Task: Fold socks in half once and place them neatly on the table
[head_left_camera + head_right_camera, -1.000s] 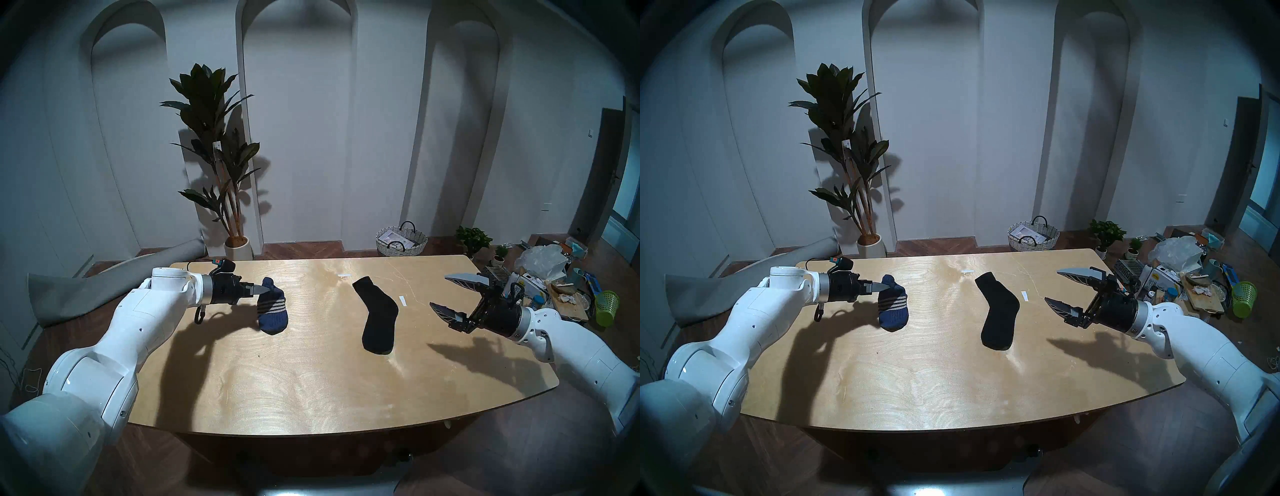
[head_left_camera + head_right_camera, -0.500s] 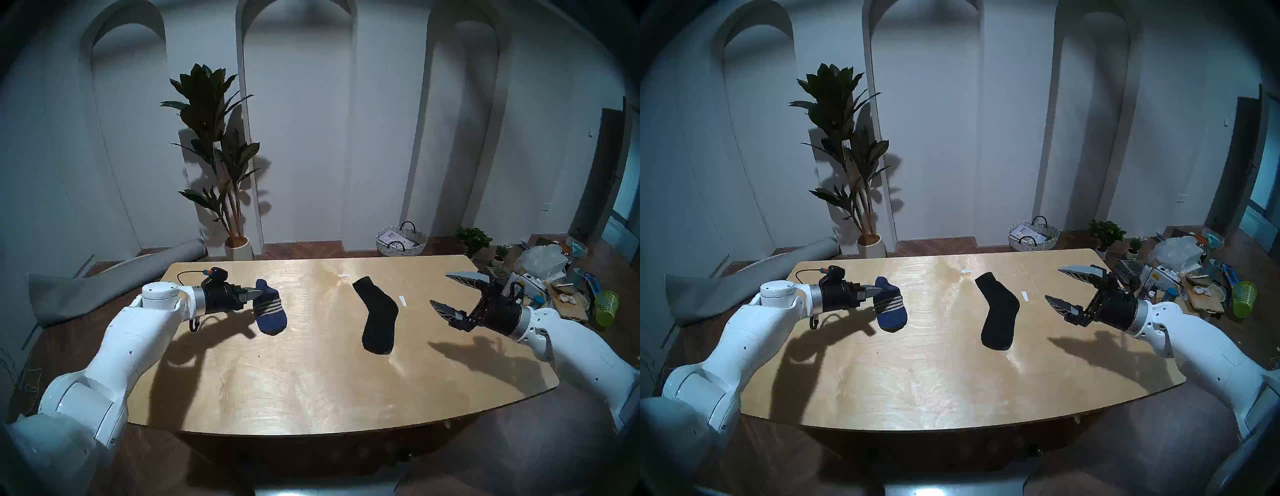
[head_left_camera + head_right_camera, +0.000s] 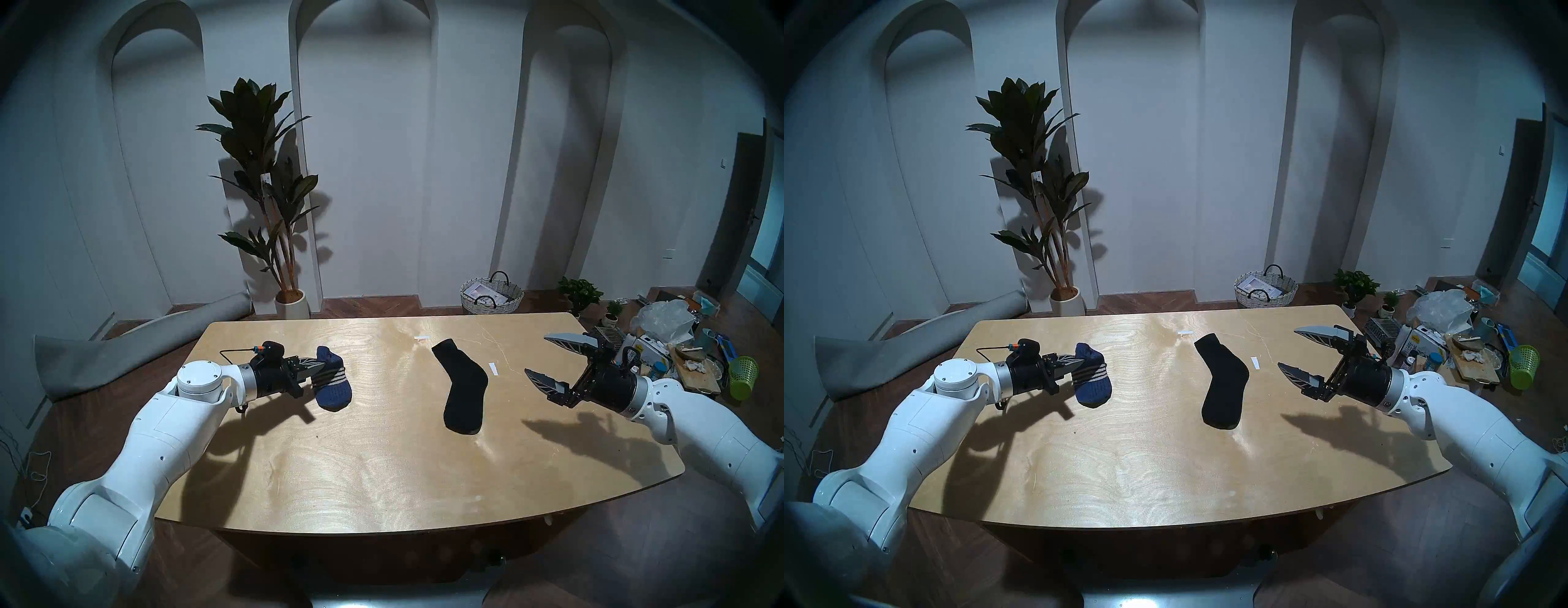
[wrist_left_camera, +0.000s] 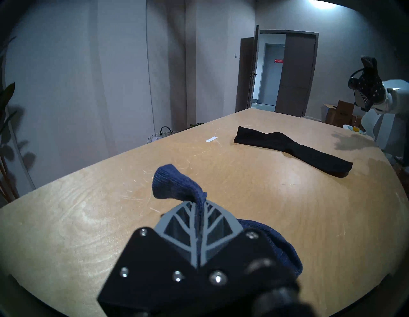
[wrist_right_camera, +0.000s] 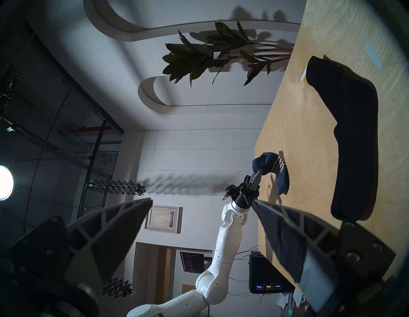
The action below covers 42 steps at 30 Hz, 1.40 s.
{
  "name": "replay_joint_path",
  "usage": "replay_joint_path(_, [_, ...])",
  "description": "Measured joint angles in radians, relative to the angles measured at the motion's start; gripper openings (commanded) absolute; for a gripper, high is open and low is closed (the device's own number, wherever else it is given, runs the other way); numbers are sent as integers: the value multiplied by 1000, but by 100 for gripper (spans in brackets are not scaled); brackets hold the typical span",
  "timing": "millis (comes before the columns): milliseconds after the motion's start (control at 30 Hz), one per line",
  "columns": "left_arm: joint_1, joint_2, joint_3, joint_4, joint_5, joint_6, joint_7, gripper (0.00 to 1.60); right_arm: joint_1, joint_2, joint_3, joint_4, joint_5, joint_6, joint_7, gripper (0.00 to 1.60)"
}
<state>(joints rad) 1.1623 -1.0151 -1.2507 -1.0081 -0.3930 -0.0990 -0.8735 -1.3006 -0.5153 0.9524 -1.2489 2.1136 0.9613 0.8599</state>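
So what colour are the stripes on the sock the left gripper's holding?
Pale grey stripes on navy blue, clearest in the head view.

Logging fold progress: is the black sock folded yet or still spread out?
Spread out. The black sock lies flat at full length on the table, cuff, heel and toe all showing. The open right gripper is clear of it.

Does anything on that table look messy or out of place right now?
The blue striped sock is the odd one: the left gripper pinches its cuff end up off the table, so it drapes crookedly with the toe end down. The black sock lies flat, unfolded. The right gripper hangs open, holding nothing.
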Motion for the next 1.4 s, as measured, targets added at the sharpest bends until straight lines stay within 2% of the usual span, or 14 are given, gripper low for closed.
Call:
replay_joint_path(233, [58, 22, -18, -76, 55, -124, 35, 0, 1, 0, -12, 0, 11, 0, 0, 160])
replay_joint_path(600, [120, 49, -27, -117, 184, -303, 108, 0, 1, 0, -24, 0, 23, 0, 0, 160])
replay_joint_path(667, [123, 51, -27, -120, 196, -317, 113, 0, 1, 0, -24, 0, 24, 0, 0, 160])
replay_joint_path(1100, [159, 65, 25, -131, 414, -543, 181, 0, 1, 2, -35, 3, 41, 0, 0, 160])
replay_joint_path(1133, [160, 66, 29, -130, 430, -559, 187, 17, 1, 2, -36, 4, 42, 0, 1, 160])
replay_joint_path(1167, [160, 67, 32, -128, 448, -577, 194, 61, 1, 2, -37, 4, 44, 0, 1, 160])
replay_joint_path(1233, [160, 67, 35, -124, 473, -605, 205, 65, 1, 2, -39, 5, 46, 0, 1, 160])
replay_joint_path(1267, [160, 67, 36, -122, 483, -615, 209, 73, 0, 2, -39, 6, 47, 0, 1, 160])
replay_joint_path(1300, [158, 68, 36, -114, 513, -649, 225, 144, 0, 3, -42, 8, 50, 0, 1, 160])
replay_joint_path(1367, [157, 68, 36, -107, 532, -670, 236, 144, 0, 3, -43, 10, 52, 0, 1, 160])
replay_joint_path(1400, [156, 68, 35, -102, 545, -685, 244, 160, 0, 3, -44, 11, 53, 0, 1, 160])
